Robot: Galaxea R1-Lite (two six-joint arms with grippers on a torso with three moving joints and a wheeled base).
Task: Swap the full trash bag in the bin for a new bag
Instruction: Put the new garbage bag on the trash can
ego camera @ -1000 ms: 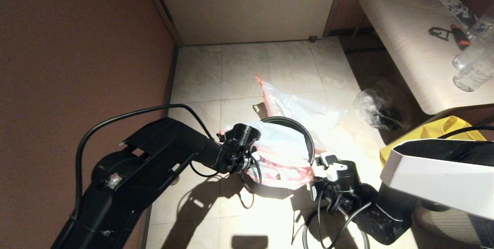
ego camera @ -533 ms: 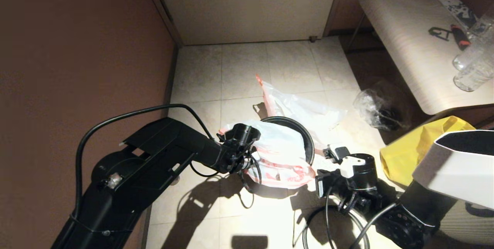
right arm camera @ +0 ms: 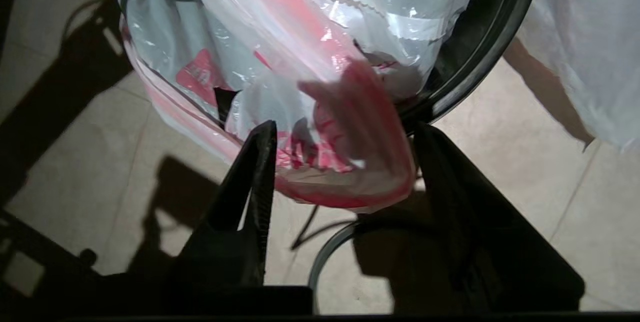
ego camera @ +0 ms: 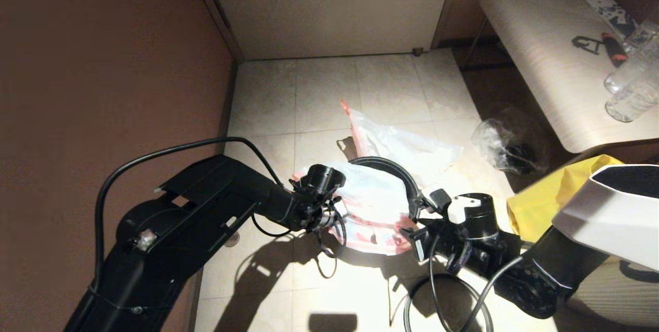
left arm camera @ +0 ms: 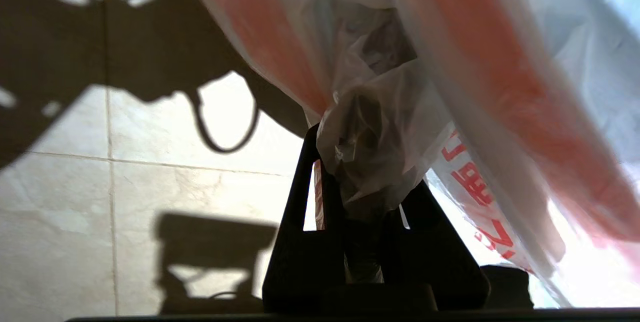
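The black bin [ego camera: 406,180] stands on the floor tiles. The milky full trash bag [ego camera: 376,195] with red characters is draped over its near side. My left gripper [ego camera: 333,217] is shut on a bunched fold of that bag [left arm camera: 372,162]. My right gripper [ego camera: 418,213] is open at the bin's right rim [right arm camera: 480,47], its fingers either side of the bag's hanging red-edged flap [right arm camera: 345,162]. The see-through empty new bag [ego camera: 406,146] with orange-pink handles lies on the floor behind the bin. The grey hoop [right arm camera: 320,257] lies on the floor under my right arm.
A yellow tote bag [ego camera: 545,203] and a clear bag with dark contents [ego camera: 507,146] sit to the right. A pale bench [ego camera: 540,54] carries bottles [ego camera: 633,90]. The brown wall [ego camera: 103,64] is close on the left.
My right arm swung out to the right, then came back left, and its open fingers now straddle the full bag's edge. The left gripper kept its hold and hardly moved.
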